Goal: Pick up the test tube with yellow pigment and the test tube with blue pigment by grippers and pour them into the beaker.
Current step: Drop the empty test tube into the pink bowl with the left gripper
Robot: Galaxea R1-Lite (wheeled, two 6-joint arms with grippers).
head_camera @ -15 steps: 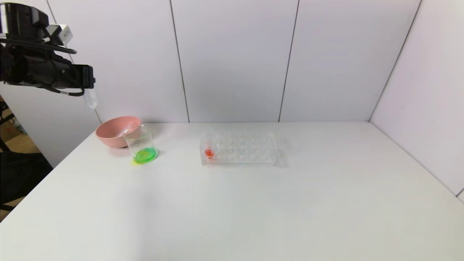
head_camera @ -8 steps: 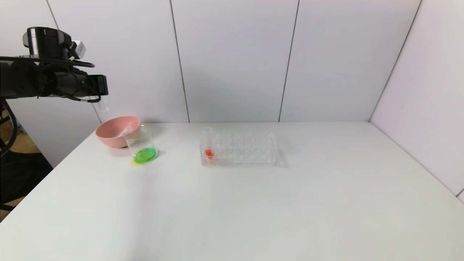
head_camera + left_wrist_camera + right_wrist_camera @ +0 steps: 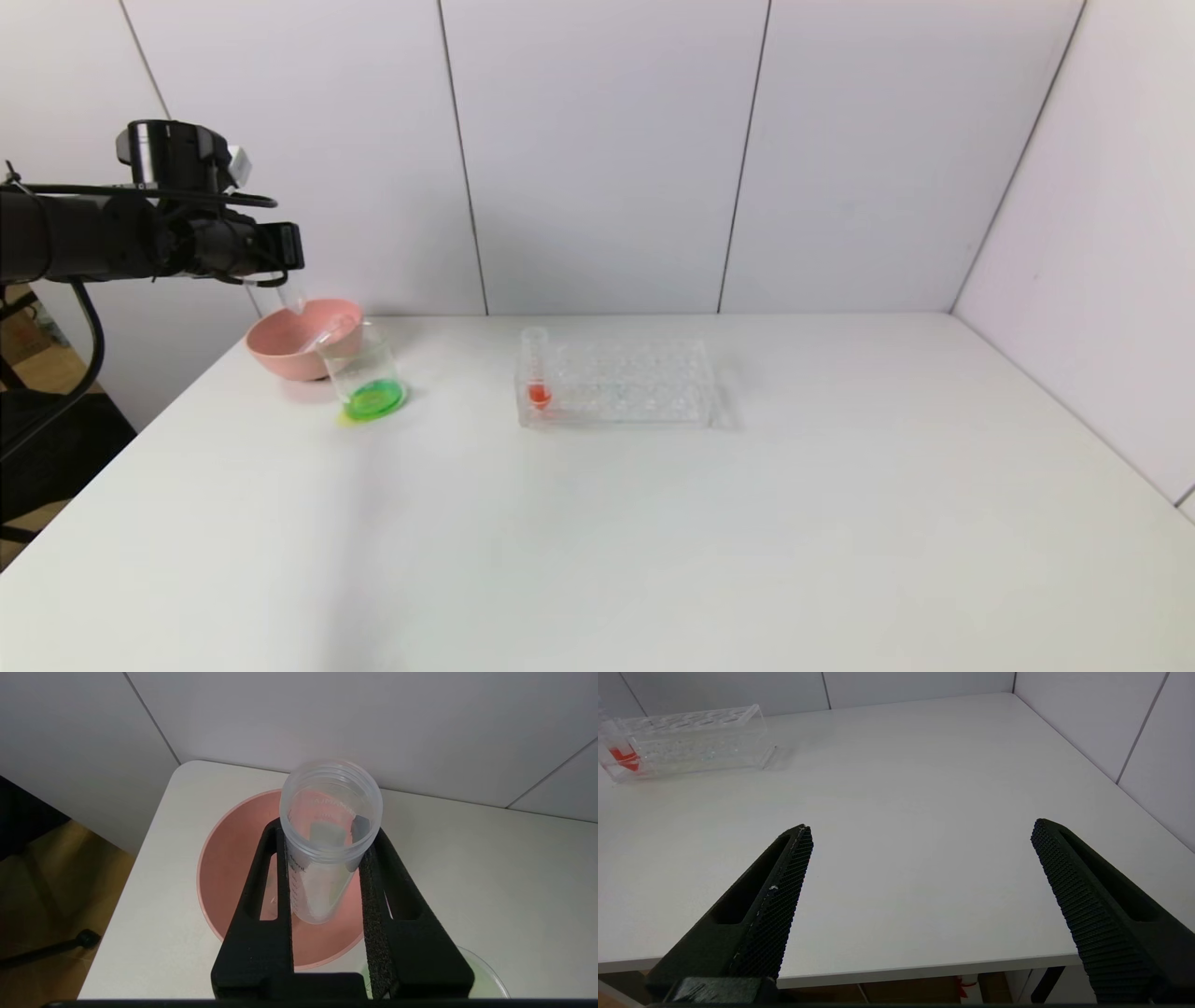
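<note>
An empty clear test tube (image 3: 327, 849) sits pinched between the two black fingers (image 3: 261, 896) of the left gripper (image 3: 285, 247), mouth toward the wrist camera, so which pigment it carried cannot be told. In the left wrist view the tube hangs directly over the pink bowl (image 3: 233, 868), its rounded end down inside the bowl's outline; whether it touches the bowl cannot be told. In the head view the tube (image 3: 288, 297) shows as a faint clear sliver below the gripper, just above the rim of the pink bowl (image 3: 280, 350) at the table's far left. A second clear tube (image 3: 322, 334) lies slanted inside that bowl. The beaker (image 3: 366, 378) stands touching or just in front of the bowl on its right side, holding a shallow layer of bright green liquid (image 3: 373, 399). Well to the right, near the middle of the white table (image 3: 653, 541), sits the clear tube rack (image 3: 621, 383), with one upright tube of red liquid (image 3: 536, 373) in its left end. The right gripper (image 3: 920, 858) appears only in its own wrist view, its fingers spread wide and holding nothing, low over the table's near edge, with the rack (image 3: 691, 742) far off.
</note>
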